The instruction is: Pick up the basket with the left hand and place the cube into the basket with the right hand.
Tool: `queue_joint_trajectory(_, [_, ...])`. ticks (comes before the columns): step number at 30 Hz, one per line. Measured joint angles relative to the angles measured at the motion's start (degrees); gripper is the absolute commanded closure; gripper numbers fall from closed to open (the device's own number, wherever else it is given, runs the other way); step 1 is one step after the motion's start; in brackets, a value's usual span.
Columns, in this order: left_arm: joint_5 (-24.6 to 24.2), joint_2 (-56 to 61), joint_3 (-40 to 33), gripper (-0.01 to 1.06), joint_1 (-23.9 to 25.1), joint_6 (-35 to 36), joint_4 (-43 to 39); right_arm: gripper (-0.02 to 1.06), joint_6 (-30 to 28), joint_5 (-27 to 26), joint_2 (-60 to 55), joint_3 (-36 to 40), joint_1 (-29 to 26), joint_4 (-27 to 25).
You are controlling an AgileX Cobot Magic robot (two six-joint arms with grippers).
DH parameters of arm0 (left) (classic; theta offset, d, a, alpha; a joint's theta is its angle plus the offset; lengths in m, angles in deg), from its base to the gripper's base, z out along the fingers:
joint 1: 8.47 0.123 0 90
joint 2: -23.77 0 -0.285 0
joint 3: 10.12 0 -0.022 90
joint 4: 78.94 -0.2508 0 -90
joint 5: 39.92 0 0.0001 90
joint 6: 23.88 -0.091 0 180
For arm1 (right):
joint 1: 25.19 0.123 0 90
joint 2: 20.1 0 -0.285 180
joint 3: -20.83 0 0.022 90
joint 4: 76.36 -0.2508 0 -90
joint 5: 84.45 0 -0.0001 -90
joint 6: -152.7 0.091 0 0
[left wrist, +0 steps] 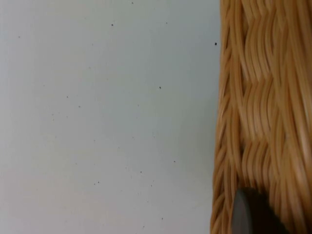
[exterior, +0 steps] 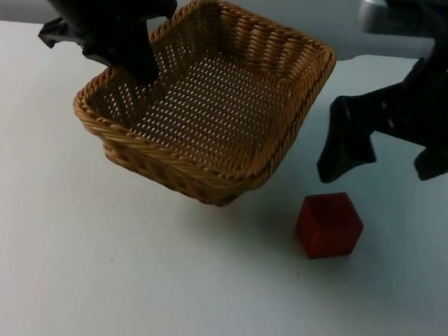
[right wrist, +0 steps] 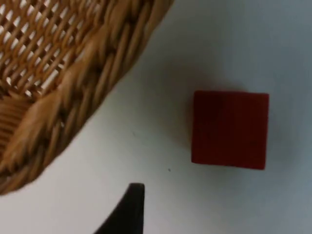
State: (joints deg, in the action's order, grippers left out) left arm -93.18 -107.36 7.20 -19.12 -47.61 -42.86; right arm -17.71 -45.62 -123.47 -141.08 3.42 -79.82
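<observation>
In the upper middle of the frame the wicker basket (exterior: 213, 98) is tilted and lifted off the white surface (exterior: 86, 266), with a shadow under it. The left end effector (exterior: 132, 54) is closed on the basket's rim at the upper left. The red cube (exterior: 329, 224) lies on the surface at lower right, apart from the basket. The right end effector (exterior: 347, 150) hangs above the cube at the right, its fingers apart.

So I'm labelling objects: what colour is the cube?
Dark red; the cube shows best in the right wrist view.
</observation>
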Motion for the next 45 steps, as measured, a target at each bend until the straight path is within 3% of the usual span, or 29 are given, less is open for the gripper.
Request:
queue_joint_trajectory(8, [2.9, 0.0, 0.0, 1.05, 0.0, 0.0, 0.1, -0.01, 0.5, -6.6, -5.2, 0.0, 0.8, -3.8])
queue_joint_trajectory(25, [11.3, 0.0, 0.0, 1.05, 0.0, 0.0, 0.1, -0.01, 0.6, -11.4, -15.1, 0.0, 0.9, -3.4])
queue_joint_trajectory(33, [11.9, 0.0, 0.0, 1.05, 0.0, 0.0, 0.1, 0.01, 0.6, -11.9, -18.1, 0.0, 0.9, -2.7])
queue_joint_trajectory(35, [12.5, 0.0, 0.0, 1.05, 0.0, 0.0, 0.1, 0.12, 0.6, -12.0, -18.3, 0.0, 0.9, -2.1])
queue_joint_trajectory(36, [12.5, 0.0, 0.0, 1.05, 0.0, 0.0, 0.1, 0.28, 0.6, -12.0, -18.3, 0.0, 0.9, -2.1])
queue_joint_trajectory(37, [12.6, 0.0, 0.0, 1.05, 0.0, 0.0, 0.1, 0.28, 0.7, -12.1, -18.3, 0.0, 0.8, -2.0])
queue_joint_trajectory(39, [13.3, 0.0, 0.0, 1.05, 0.0, 0.0, 0.1, 0.55, 1.2, -12.3, -18.3, 0.0, 0.1, -1.5])
queue_joint_trajectory(40, [13.7, 0.0, 0.0, 1.05, 0.0, 0.0, 0.1, 0.62, 1.6, -12.5, -18.3, 0.0, -0.5, -1.4])
queue_joint_trajectory(42, [14.1, 0.0, 0.0, 1.05, 0.0, 0.0, 0.1, 0.96, 2.2, -12.8, -18.3, 0.0, -1.1, -1.1])
queue_joint_trajectory(45, [14.8, 0.0, 0.0, 1.05, 0.0, 0.0, 0.2, 1.05, 5.3, -13.6, -18.2, 0.0, -2.8, 1.7])
